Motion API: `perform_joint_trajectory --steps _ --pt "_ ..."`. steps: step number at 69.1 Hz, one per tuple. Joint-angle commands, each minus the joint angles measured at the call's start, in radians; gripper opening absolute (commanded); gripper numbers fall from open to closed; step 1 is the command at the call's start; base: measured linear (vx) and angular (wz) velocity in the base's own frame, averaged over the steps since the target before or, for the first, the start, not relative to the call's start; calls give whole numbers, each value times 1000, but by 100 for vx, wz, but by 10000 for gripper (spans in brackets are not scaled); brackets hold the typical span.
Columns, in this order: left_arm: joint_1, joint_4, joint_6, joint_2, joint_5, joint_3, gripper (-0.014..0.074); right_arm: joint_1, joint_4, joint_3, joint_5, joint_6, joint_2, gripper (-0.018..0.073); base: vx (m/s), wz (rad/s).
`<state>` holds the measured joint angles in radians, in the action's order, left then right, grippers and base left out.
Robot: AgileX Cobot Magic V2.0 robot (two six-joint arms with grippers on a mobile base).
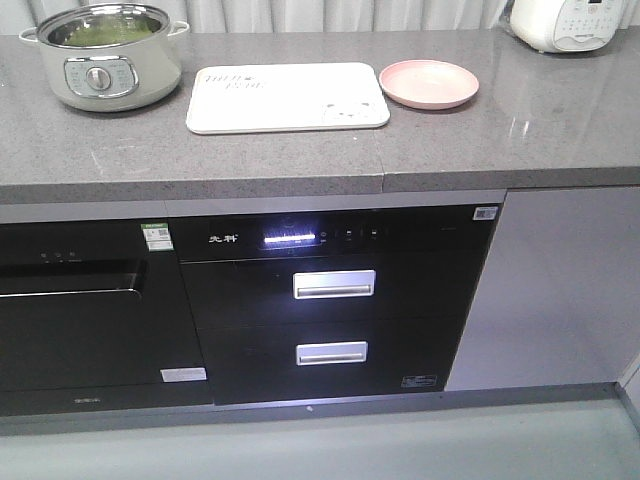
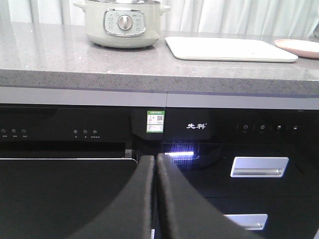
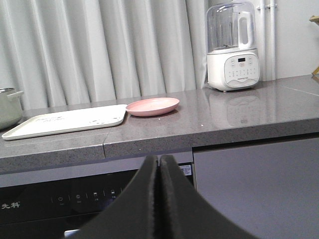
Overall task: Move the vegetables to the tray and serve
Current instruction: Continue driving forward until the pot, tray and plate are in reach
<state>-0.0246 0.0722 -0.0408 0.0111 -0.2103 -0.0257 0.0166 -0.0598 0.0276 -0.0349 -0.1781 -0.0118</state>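
The vegetables (image 1: 104,33) show as a green mass inside a cream-white electric pot (image 1: 105,70) at the counter's back left. To its right lies the cream-white tray (image 1: 290,100), with nothing on it; it also shows in the wrist views as tray (image 2: 229,49) and tray (image 3: 65,121). My left gripper (image 2: 155,158) is shut and holds nothing; it sits above counter height, facing the black appliance fronts. My right gripper (image 3: 159,159) is likewise shut and holds nothing, above counter height in front of the counter edge. Neither gripper appears in the front view.
A round pink plate (image 1: 428,83) sits right of the tray. A white blender stands at the back right. Under the grey counter (image 1: 500,130) are a black oven (image 1: 80,300) and a cabinet with silver handles (image 1: 334,284).
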Motion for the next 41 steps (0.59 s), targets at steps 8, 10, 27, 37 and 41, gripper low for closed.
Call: perform_joint_trajectory --steps 8,10,27,37,41 --pt "-3 3 -7 14 71 -26 -6 1 -11 16 -78 7 -7 -3 13 3" --pt "-3 3 -7 14 71 -26 -6 1 -11 16 -78 7 -7 -3 13 3" --pt "-3 3 -7 14 71 -26 -6 1 -11 16 -78 7 -7 -3 13 3" --pt "-3 3 -7 14 71 -26 -6 1 -11 16 -78 7 -7 -3 13 3" --pt "-3 3 -7 14 71 -26 -6 1 -11 16 -78 7 -7 -3 13 2"
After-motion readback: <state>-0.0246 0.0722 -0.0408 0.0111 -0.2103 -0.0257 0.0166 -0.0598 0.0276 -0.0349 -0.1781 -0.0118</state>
